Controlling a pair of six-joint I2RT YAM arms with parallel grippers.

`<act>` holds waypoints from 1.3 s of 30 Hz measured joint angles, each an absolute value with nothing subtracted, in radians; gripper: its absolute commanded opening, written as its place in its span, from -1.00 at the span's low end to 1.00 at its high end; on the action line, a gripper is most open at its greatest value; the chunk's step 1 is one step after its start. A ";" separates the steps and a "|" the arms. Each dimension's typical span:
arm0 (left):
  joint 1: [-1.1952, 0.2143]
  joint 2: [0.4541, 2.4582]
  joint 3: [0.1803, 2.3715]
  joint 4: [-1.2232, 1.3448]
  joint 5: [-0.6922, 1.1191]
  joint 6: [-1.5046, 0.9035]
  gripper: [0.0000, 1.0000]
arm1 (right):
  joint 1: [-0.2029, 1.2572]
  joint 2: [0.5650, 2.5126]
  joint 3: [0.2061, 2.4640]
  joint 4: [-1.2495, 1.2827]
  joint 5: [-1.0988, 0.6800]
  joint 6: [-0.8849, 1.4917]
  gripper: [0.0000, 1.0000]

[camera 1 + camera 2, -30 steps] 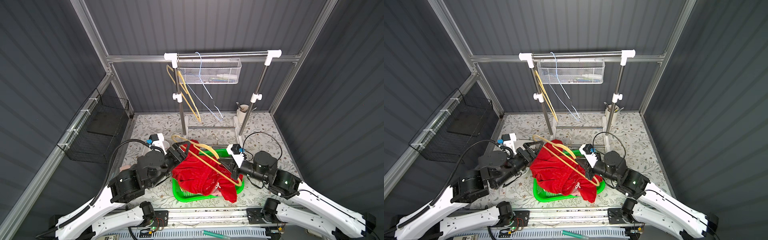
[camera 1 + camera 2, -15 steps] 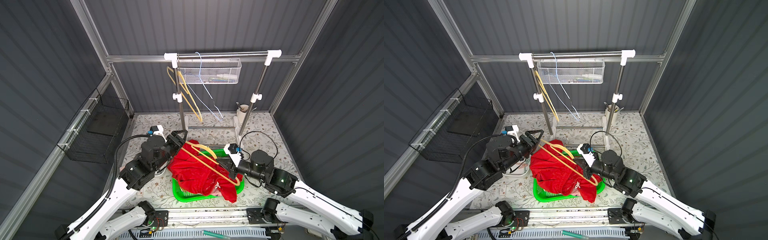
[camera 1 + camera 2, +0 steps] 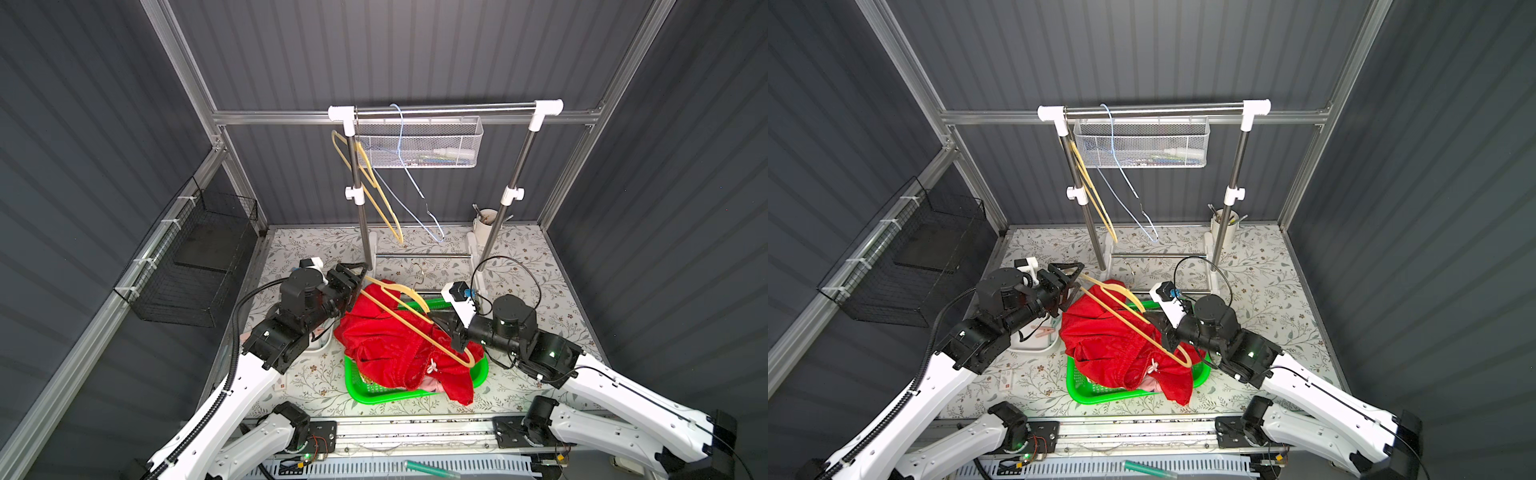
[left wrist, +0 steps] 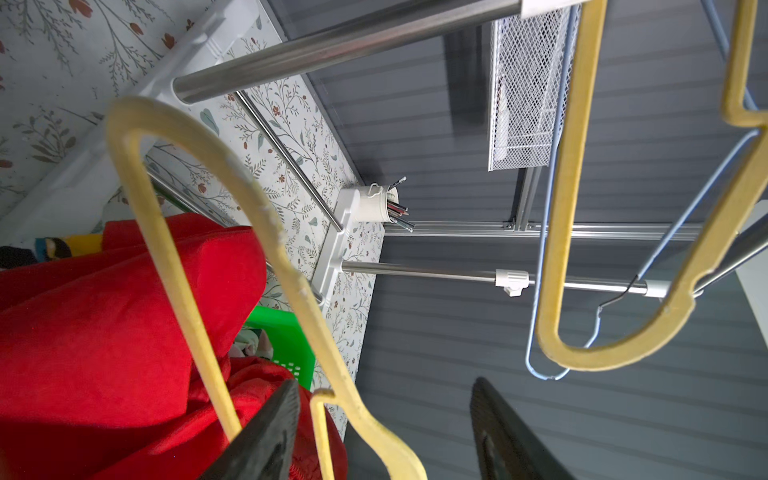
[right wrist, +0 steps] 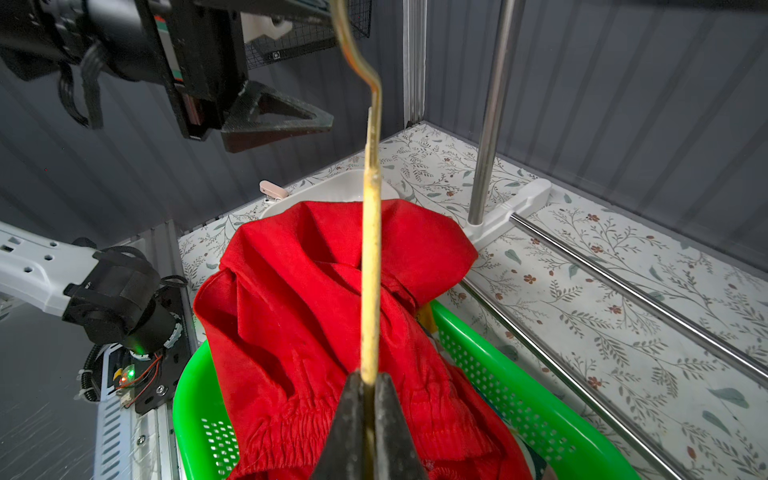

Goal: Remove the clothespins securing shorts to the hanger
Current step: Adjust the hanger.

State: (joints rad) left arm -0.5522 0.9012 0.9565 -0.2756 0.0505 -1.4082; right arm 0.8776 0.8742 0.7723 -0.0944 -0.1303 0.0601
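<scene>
The red shorts [image 3: 386, 349] [image 3: 1108, 345] lie bunched over a green basket [image 3: 374, 392] [image 3: 1096, 395]. A yellow hanger [image 3: 399, 318] [image 3: 1121, 318] slants just above them. My right gripper [image 3: 440, 328] [image 5: 370, 376] is shut on the hanger's [image 5: 371, 270] shoulder. At the hanger's other end, my left gripper [image 3: 359, 270] [image 3: 1075, 274] [image 4: 384, 384] is open. The hanger's [image 4: 178, 282] shoulder passes between its fingers without being pinched. One pale pink clothespin [image 3: 1042, 331] [image 5: 272, 190] rests on a white tray [image 3: 1034, 343]. No clothespin shows on the hanger.
A steel garment rack [image 3: 444, 110] stands at the back with a mesh basket [image 3: 417, 143], a second yellow hanger [image 3: 374, 187] and a blue wire hanger [image 3: 415, 187]. A white cup of pens [image 3: 484, 220] stands by its right post. A black wire basket [image 3: 195, 270] hangs on the left wall.
My left arm has come down and swung toward the back, bringing its open gripper round the hanger's left end. The right gripper has shifted the hanger slightly.
</scene>
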 measured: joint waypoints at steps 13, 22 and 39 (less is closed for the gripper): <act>-0.476 0.969 0.861 -0.075 0.152 -1.497 0.25 | 0.877 0.874 0.769 -0.019 -0.144 0.072 -1.00; -0.464 0.995 0.857 0.017 0.151 -1.522 -0.04 | 0.877 0.895 0.764 0.008 -0.158 0.080 -1.00; -0.463 1.009 0.829 0.107 0.139 -1.557 -1.00 | 0.877 0.939 0.763 0.049 -0.176 0.090 -0.86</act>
State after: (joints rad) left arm -0.4629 1.0088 0.8288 0.1070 0.1394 -1.5574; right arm 0.8768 0.9386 0.7628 0.0494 -0.1761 0.0898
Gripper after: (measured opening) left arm 0.141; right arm 0.073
